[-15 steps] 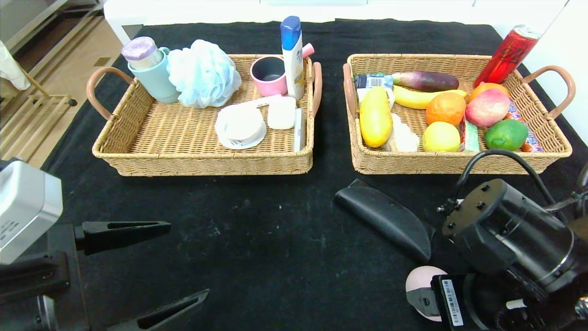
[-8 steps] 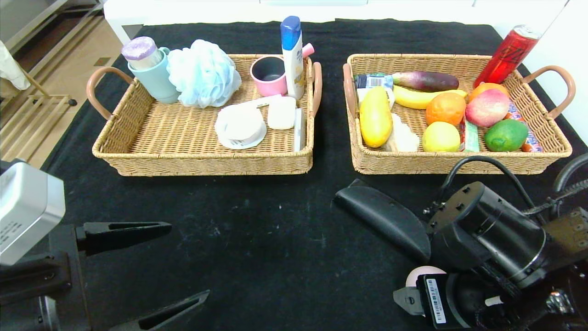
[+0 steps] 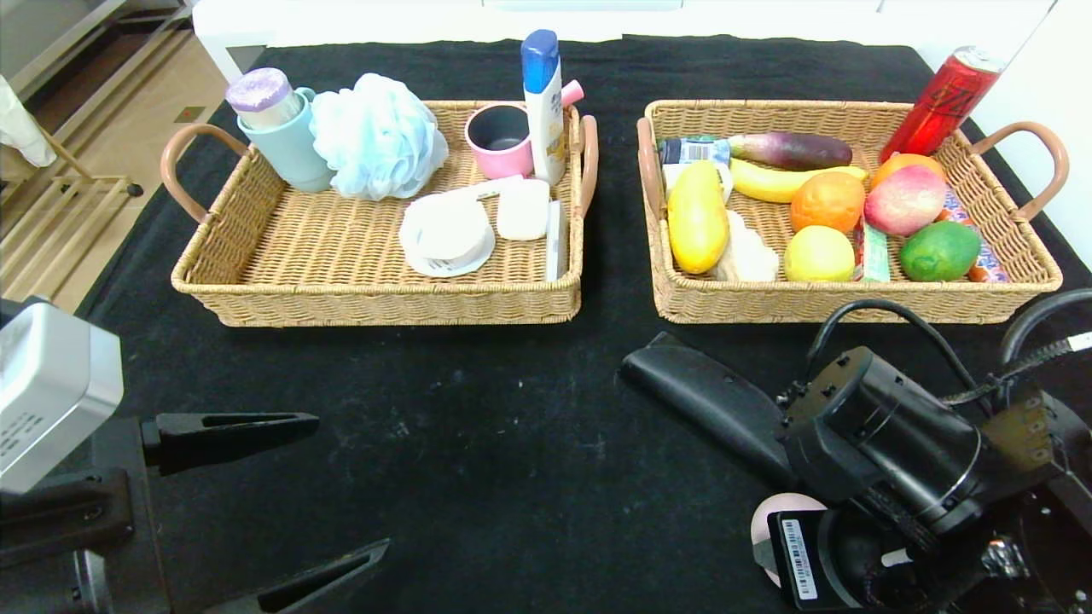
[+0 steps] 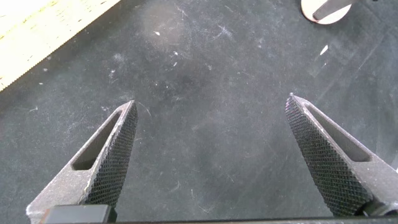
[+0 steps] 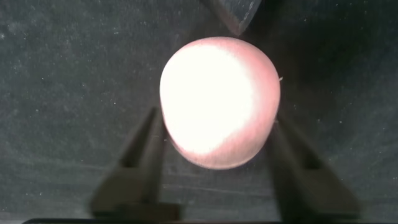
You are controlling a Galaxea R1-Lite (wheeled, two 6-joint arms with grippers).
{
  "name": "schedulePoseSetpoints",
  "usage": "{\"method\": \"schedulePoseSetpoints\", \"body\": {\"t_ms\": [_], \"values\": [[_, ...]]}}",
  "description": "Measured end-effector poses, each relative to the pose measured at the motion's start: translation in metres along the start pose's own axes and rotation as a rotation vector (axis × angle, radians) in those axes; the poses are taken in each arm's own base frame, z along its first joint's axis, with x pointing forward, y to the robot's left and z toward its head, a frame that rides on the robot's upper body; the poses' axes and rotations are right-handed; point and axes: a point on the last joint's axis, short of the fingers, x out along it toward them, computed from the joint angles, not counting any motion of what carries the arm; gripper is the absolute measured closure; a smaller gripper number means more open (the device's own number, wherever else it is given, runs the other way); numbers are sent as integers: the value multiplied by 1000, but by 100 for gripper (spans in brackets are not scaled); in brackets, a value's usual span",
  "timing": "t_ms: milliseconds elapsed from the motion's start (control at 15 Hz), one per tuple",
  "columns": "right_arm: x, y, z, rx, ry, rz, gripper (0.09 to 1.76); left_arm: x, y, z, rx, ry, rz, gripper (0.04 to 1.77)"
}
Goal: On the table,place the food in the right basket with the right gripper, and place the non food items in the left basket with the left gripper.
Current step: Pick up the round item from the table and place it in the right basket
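Near the bench's front right corner, the right tool stood open astride the pink bun, not gripping; black pouch just behind; left tool gaped wide, empty, front left.

head view: high, facing forward and down; takes in the table to its far edge, but not the near edge.
left wrist view: close above the cloth near the near-left corner, looking past its own fingers.
right wrist view: very close, straight down on the pink bun.
shared: bun by the near-right edge.
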Motion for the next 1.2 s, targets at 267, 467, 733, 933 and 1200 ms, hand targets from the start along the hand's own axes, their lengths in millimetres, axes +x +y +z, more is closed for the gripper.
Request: {"method": "schedulePoseSetpoints", "body": {"t_ms": [267,467,733,933,1200], "values": [[2,1,0,-2,5,-2,171,0,0,0,0,0,0,9],[2,1,0,-3,6,-4,169,0,0,0,0,1,0,9],[1,0,0,-2,3,-3,169,1,0,-1,0,4,-3,9],[-6,-2,1,-1,-13,13,169,1,0,-1,-1,5,-2,9],[-35,-11,6,-39,-90,80,169,2,0,-1,-2,10,-4,9]]}}
